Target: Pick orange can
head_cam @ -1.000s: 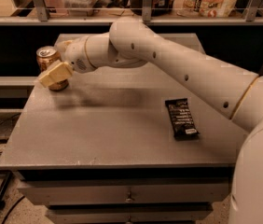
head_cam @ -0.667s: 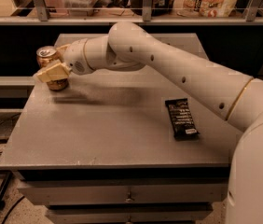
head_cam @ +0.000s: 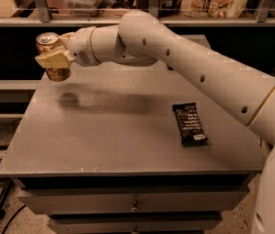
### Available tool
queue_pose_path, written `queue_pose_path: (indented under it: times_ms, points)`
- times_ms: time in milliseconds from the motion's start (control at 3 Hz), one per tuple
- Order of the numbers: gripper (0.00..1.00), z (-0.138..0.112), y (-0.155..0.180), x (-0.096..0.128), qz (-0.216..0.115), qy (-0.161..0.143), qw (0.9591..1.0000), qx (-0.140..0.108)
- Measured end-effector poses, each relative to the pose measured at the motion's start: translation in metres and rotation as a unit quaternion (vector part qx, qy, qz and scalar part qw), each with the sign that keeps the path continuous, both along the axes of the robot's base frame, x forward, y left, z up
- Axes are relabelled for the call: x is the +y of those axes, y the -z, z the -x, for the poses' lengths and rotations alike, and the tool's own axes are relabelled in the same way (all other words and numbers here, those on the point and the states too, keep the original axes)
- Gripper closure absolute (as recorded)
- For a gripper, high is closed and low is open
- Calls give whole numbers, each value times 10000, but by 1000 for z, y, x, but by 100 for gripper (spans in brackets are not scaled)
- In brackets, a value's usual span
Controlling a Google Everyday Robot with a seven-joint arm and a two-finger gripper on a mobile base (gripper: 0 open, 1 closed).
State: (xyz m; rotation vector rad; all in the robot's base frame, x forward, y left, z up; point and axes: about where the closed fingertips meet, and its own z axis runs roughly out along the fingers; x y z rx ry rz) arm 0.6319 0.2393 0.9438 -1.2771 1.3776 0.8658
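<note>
The orange can [head_cam: 49,42] is a golden-orange drink can with a silvery top. It is held upright, lifted clear of the grey table [head_cam: 108,130] above its far left corner; its shadow lies on the tabletop below. My gripper [head_cam: 54,58] is shut on the can, its cream fingers [head_cam: 53,60] clamped across the can's middle. The white arm reaches in from the right across the table.
A flat dark snack wrapper [head_cam: 189,124] lies on the right part of the table. A shelf [head_cam: 176,18] with bags and containers runs along the back. Drawers sit below the tabletop. Cables lie on the floor at the left.
The gripper has lifted the can off the table's far left corner; it now hangs above the surface.
</note>
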Motion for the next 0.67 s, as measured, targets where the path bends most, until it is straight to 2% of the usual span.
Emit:
queue_pose_path:
  times_ms: [333,667]
  points:
    - [100,5,-62,-17,-112,-42,9992,-385]
    - [100,19,-146,-42,-291,-106,9939,-1056]
